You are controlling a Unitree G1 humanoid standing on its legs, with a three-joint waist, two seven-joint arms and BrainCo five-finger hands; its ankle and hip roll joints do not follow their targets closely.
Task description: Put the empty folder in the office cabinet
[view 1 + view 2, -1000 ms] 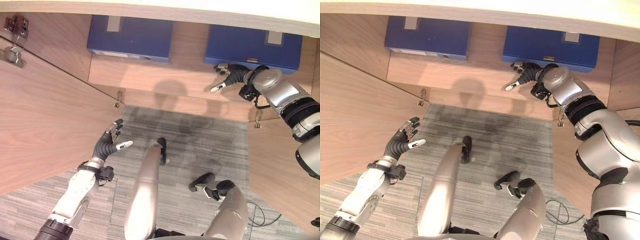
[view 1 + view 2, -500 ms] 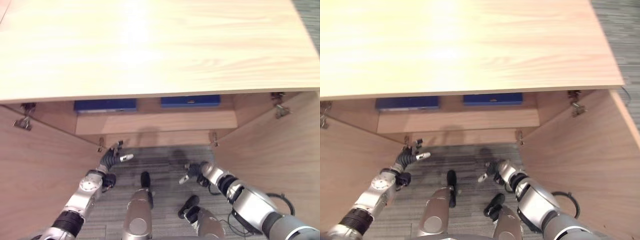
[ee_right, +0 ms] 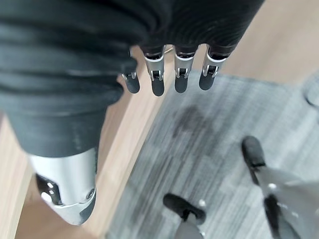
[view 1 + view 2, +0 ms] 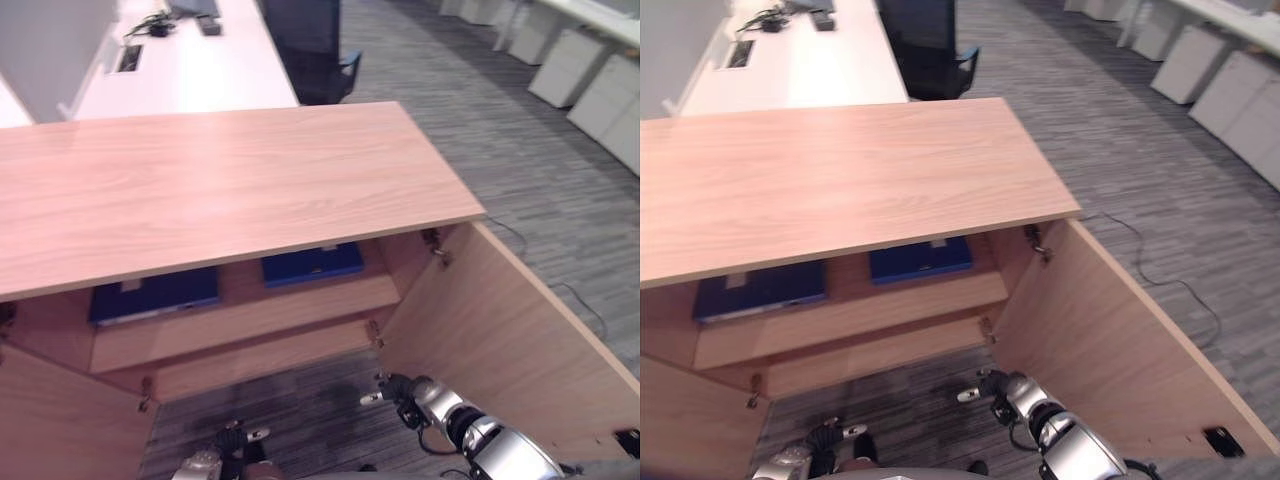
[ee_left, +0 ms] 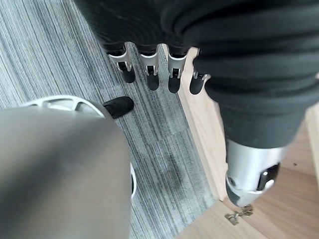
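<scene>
Left eye view: two blue folders lie flat on the cabinet's shelf (image 4: 240,318), one (image 4: 155,296) toward its left end, the other (image 4: 311,264) toward its right end, both back under the cabinet top (image 4: 200,185). Both doors stand open. The left robot hand (image 4: 232,438) and right robot hand (image 4: 392,389) hang low over the carpet, fingers relaxed, holding nothing. Placement looks done; closing the doors may remain.

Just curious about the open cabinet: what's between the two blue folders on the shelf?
Only bare wooden shelf separates the left folder from the right folder, seen in both eye views.
</scene>
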